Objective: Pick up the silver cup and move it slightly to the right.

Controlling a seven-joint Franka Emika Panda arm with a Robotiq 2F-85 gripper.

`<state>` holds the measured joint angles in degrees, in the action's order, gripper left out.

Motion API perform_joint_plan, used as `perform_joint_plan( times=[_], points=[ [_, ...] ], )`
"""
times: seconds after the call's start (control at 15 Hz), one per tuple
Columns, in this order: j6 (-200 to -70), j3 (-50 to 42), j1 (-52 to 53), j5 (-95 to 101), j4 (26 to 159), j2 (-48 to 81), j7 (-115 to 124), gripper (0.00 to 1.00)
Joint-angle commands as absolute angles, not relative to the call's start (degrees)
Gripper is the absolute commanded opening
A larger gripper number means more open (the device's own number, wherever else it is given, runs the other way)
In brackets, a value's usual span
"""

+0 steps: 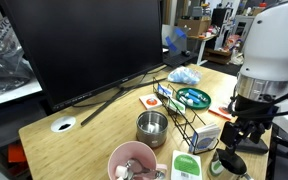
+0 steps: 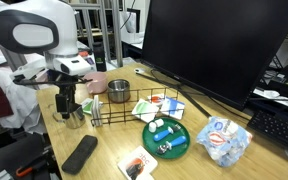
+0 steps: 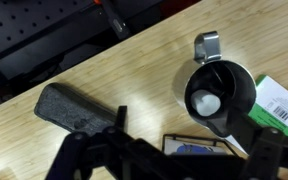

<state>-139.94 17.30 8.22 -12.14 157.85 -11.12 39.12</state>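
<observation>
The silver cup [image 3: 220, 88] is small and round, with a pale rim, a dark inside and a pale lump in it. It stands on the wooden table near the edge in both exterior views [image 1: 227, 163] [image 2: 76, 119]. My gripper [image 3: 174, 152] is open and empty, its dark fingers spread along the bottom of the wrist view. In both exterior views the gripper [image 1: 246, 137] [image 2: 68, 104] hangs just above the cup and beside it, and I cannot see it touching the cup.
A wider shiny steel cup [image 1: 152, 127] and a pink bowl [image 1: 131, 160] stand nearby. A black wire rack [image 1: 184, 112] and a green plate [image 1: 194, 97] sit beside the gripper. A black case [image 3: 74, 108] lies near the cup. A large monitor [image 1: 84, 45] stands behind.
</observation>
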Motion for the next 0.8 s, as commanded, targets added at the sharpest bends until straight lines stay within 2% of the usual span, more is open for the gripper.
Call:
perform_joint_plan(
  times=[0.0,0.73],
  points=[
    [-143.99,16.18,9.67,-13.12,157.95,-7.91,37.94,1.00],
    [-147.42,14.83,9.87,-12.85,157.65,-1.71,37.88,0.99]
  ],
)
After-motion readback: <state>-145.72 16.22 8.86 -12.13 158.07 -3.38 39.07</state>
